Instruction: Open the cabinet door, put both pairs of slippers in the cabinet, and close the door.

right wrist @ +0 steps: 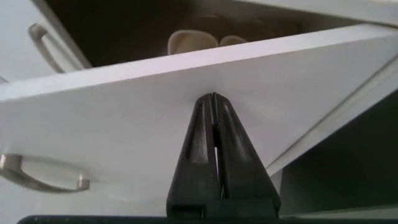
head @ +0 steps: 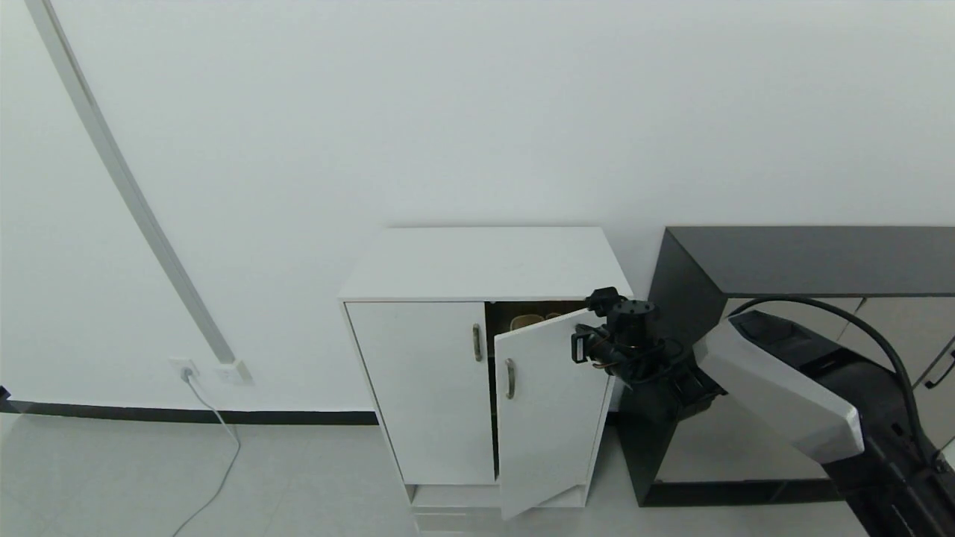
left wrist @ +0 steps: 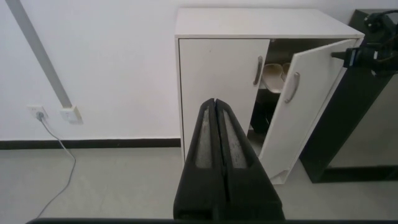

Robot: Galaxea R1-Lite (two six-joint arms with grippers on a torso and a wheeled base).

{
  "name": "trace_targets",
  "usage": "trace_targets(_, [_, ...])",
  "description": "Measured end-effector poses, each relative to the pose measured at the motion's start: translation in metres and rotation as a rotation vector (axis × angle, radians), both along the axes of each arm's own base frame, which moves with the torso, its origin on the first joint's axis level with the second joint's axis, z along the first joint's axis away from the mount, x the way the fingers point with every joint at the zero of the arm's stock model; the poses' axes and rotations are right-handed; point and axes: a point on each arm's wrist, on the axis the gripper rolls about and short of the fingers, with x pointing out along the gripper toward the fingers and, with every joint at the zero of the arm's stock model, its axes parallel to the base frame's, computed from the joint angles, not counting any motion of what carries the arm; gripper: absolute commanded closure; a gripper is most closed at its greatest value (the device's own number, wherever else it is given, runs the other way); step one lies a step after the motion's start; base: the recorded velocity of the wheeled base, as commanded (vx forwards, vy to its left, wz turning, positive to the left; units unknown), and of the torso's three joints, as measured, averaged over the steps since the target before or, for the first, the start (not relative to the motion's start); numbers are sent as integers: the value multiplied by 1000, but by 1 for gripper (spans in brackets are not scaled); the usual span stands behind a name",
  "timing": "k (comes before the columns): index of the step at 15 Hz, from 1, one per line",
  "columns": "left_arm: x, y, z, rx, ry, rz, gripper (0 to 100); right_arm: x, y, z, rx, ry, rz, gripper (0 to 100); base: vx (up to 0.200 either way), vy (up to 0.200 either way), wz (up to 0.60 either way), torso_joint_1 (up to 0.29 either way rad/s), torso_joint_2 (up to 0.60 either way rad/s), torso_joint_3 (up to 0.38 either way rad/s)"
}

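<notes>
A white two-door cabinet [head: 477, 268] stands against the wall. Its right door [head: 548, 410] hangs partly ajar, while the left door [head: 418, 388] is flush. Beige slippers [head: 526, 321] lie on the upper shelf inside, also seen as slippers [left wrist: 277, 71] and slippers [right wrist: 193, 40]. My right gripper [head: 578, 347] is shut and its tips press the outer face of the right door [right wrist: 186, 124] near its top edge. My left gripper [left wrist: 215, 106] is shut with nothing in it, held well back from the cabinet [left wrist: 261, 25].
A dark cabinet [head: 806, 261] stands directly right of the white one, close to my right arm. On the left, a wall socket [head: 184, 369] has a cable trailing onto the floor, and a slanted white conduit [head: 112, 164] runs up the wall.
</notes>
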Motion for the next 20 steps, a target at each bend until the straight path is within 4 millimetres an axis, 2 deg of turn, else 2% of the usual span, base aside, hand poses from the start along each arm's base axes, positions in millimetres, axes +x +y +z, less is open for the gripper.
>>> trace_targets(5, [0, 0, 0, 0, 0, 0, 100, 15, 5, -2, 4, -9, -3, 100, 0, 0, 0, 0, 0, 0])
trace_targets(20, [0, 0, 0, 1, 0, 0, 100, 26, 9, -6, 6, -32, -45, 100, 0, 0, 0, 0, 0, 0])
